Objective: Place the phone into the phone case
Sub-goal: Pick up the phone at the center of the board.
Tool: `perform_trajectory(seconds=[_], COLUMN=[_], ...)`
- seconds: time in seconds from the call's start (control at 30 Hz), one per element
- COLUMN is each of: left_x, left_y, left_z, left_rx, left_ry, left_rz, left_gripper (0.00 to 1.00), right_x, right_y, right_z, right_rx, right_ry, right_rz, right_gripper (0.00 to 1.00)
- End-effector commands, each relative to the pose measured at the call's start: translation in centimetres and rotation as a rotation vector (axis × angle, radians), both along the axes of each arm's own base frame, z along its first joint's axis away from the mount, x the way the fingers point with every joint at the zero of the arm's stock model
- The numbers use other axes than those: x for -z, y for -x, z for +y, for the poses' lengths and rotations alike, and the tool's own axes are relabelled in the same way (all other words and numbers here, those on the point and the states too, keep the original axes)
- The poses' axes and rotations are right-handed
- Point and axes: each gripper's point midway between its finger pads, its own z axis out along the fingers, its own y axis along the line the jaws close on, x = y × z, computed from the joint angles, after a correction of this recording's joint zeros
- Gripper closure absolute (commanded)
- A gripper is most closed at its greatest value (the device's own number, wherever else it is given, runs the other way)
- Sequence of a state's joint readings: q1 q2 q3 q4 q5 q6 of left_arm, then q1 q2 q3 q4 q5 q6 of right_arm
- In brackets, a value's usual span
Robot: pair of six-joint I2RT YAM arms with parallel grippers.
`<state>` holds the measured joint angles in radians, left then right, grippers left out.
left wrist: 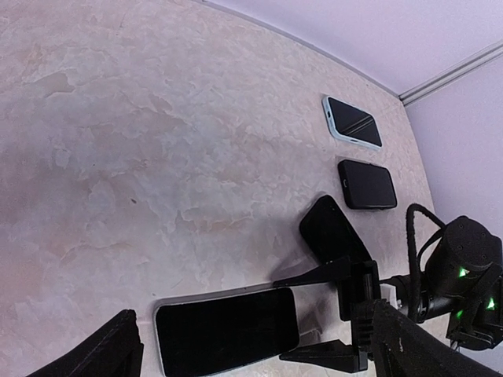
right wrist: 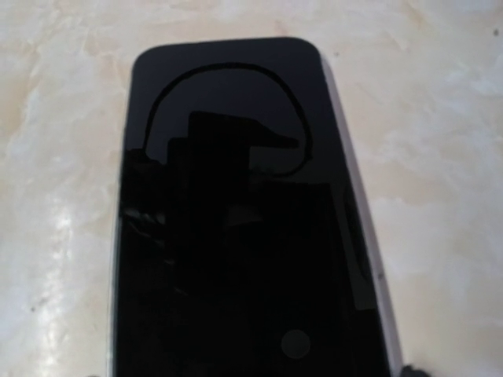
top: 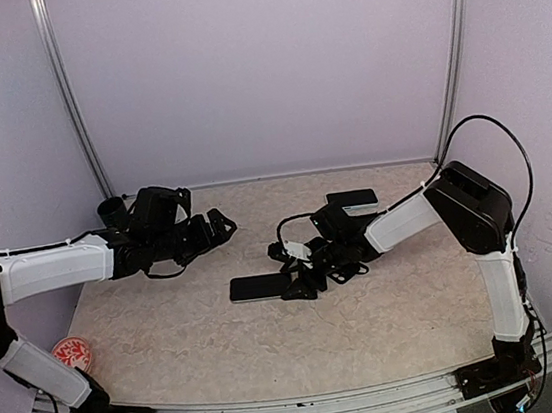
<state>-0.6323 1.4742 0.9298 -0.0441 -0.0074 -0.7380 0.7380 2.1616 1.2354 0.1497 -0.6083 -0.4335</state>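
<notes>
I'm at the pick-up: my right gripper (left wrist: 328, 314) stands partly open astride the end of the glossy black slab phone (top: 259, 287), flat on the marbled beige table (top: 170, 330) (contact unclear). Left gripper (top: 220, 225) hangs wide and empty. Next I'd pinch its edges and carry it to the black rectangular phone case (left wrist: 367, 184)

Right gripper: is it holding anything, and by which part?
Cannot tell. The right gripper straddles one end of the phone lying flat on the table; contact isn't visible. The left gripper is open, empty.
</notes>
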Motion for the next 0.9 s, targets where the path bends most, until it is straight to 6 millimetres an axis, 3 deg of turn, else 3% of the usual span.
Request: perform_trajectory(seconds=[0.0,0.17,0.23,0.43,0.63,0.87], left_x=[-0.8,-0.3,-0.1,0.9,0.7,1.5], left_y=[0.0,0.3,0.4,0.5,0.4,0.7], left_z=[0.6,0.6,0.8,1.1,0.9,0.1], left_rx=[-0.014,-0.001,-0.002,-0.002,0.005,0.038], left_ry=[0.025,0.042,0.042,0.039,0.066,0.094], left_rz=[-0.023,-0.004,0.002,0.027,0.014,0.033], left_gripper=[0.01,0.01,0.01,0.01,0.01,0.01], right_x=[4.9,3.9,3.4,-0.3,-4.3,-7.4], right_y=[3.2,3.3,3.2,2.7,2.2,2.1], right_z=[-1.7,-1.4,-1.4,-0.8,-0.6,-0.7], right_rx=[-0.013,-0.023,-0.02,0.004,0.035,0.063], right_ry=[0.125,0.104,0.094,0.019,-0.058,-0.119], right_rz=[0.154,0.15,0.14,0.058,-0.023,-0.088], right_gripper=[0.32,0.46,0.47,0.56,0.6,0.6])
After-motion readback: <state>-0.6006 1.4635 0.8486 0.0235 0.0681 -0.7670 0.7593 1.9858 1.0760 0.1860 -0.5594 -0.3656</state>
